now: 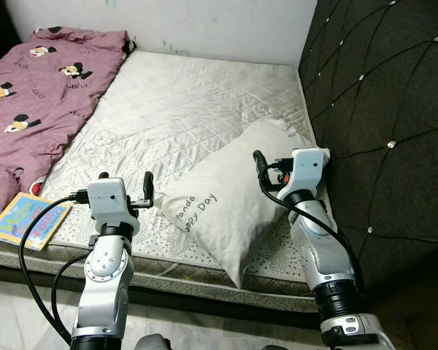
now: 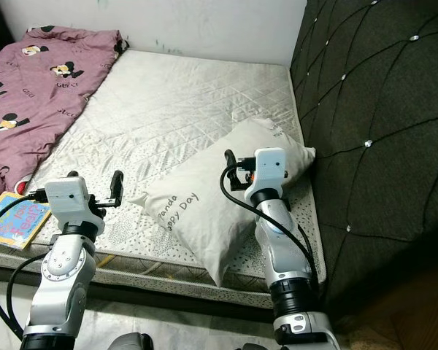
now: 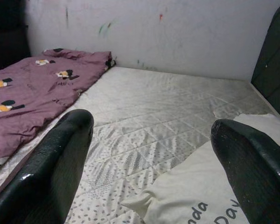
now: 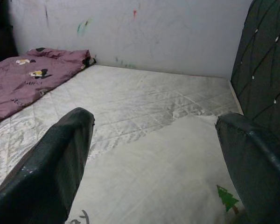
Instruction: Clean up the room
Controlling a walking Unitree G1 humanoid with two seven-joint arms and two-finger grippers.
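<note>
A white pillow (image 1: 230, 200) printed "Panda Happy Day" lies askew on the near right part of the mattress (image 1: 182, 102), one corner hanging over the front edge. My left gripper (image 1: 126, 187) is open just left of the pillow's near corner (image 3: 144, 205) and holds nothing. Over the pillow's right side, close to the headboard, my right gripper (image 1: 276, 169) is also open, with the pillow (image 4: 163, 177) below its fingers (image 4: 51, 168). A crumpled purple blanket (image 1: 36, 95) with cartoon mice covers the mattress's left side.
A colourful children's book (image 1: 25, 219) lies on the mattress's front left corner, beside the blanket. A dark tufted headboard (image 1: 387, 109) rises along the right. The white wall (image 3: 177, 32) closes off the far side. Pale floor (image 1: 14, 313) lies below the bed's front edge.
</note>
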